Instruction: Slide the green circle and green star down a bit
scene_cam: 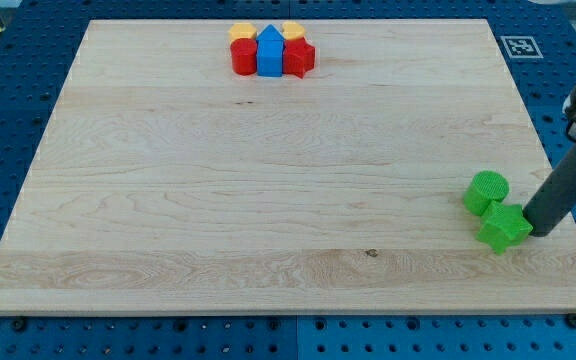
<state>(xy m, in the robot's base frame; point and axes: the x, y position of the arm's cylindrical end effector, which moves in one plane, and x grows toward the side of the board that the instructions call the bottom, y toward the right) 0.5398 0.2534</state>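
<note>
A green circle (487, 191) sits near the board's right edge, toward the view's bottom. A green star (504, 227) lies just below and right of it, touching or nearly touching it. My dark rod comes in from the view's right edge. My tip (538, 231) rests on the board right next to the green star's right side, apparently touching it, and below-right of the green circle.
A tight cluster sits at the view's top centre: a red circle (244, 57), a blue block (270, 53), a red block (299, 57), and two yellow blocks (243, 32) (293, 30) behind them. The wooden board (268, 180) lies on a blue perforated table, with its right edge close to my tip.
</note>
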